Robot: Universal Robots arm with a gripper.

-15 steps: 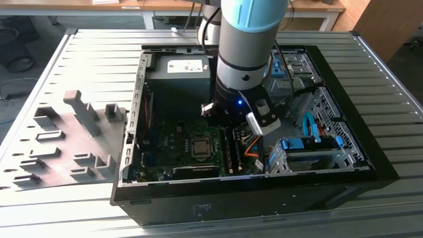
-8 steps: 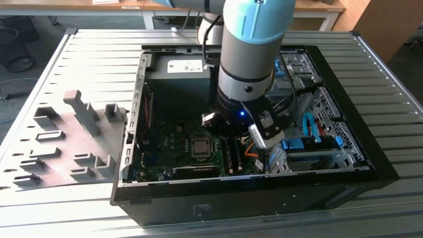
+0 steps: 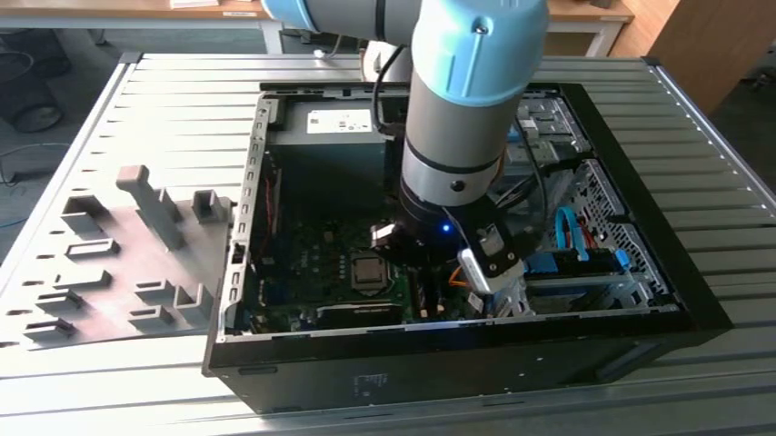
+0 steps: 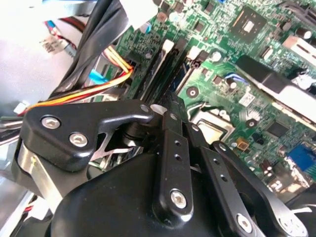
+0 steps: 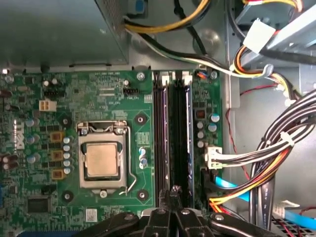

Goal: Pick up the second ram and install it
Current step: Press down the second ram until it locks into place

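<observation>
Second ram (image 5: 188,140) we found seated upright in motherboard (image 5: 59,98) slot, pincer (image 5: 174,193) directly over its end, fingers drawn together, gripping nothing we could see.

The computer case (image 3: 631,300) lies open on the slatted table (image 3: 728,218), with the holder tray (image 3: 97,272) beside it at 9 o'clock in the exterior view. Inside the case, the motherboard (image 5: 59,103) covers the floor. The processor socket (image 5: 102,160) sits near its middle, and the memory slots (image 5: 173,133) run just beside it at 3 o'clock in the first wrist view. The cable bundle (image 5: 276,153) lies beyond the slots. The gripper (image 5: 170,197) hangs over the slots' near end.
</observation>
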